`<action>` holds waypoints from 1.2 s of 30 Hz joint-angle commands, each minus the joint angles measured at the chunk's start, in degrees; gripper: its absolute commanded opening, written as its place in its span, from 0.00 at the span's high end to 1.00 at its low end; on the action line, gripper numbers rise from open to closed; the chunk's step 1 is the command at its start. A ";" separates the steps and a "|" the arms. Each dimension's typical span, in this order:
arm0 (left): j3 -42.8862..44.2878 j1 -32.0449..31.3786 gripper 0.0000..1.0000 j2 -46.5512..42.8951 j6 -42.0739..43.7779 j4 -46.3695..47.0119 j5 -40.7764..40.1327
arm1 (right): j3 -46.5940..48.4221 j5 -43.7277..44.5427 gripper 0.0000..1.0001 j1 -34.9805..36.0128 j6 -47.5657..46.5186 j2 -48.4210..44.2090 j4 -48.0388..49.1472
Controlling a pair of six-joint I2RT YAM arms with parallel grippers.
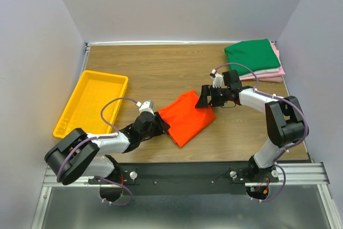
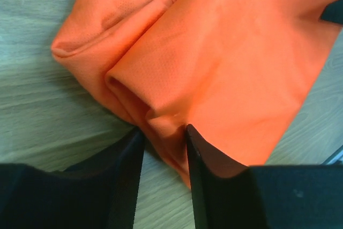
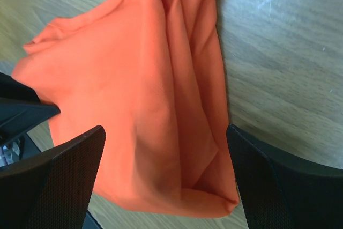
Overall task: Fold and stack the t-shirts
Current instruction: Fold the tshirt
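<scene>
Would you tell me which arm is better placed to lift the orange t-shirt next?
Left arm, probably: its jaws flank a corner fold of the orange t-shirt, seemingly pinching it, while the right arm has its jaws wide open over the far edge, holding nothing.

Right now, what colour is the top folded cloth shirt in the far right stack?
Green; the top folded shirt shows best in the top external view.

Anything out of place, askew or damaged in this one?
The orange shirt lies diagonally in the middle of the table, away from the neat stack at the far right corner. Its near-left end is bunched, with layers uneven in the left wrist view. Nothing looks spilled or damaged.
</scene>
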 commanded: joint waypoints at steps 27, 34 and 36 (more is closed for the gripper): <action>0.27 -0.31 0.87 7.63 2.45 0.97 2.33 | 1.23 -11.35 0.28 0.94 2.21 19.48 8.64; -0.08 -0.31 0.87 6.66 2.89 0.45 2.60 | 4.30 -5.11 0.16 0.94 0.01 19.40 7.68; -0.35 -0.31 0.87 6.05 2.97 0.01 2.69 | 5.54 -3.35 0.14 1.02 -1.13 19.31 5.84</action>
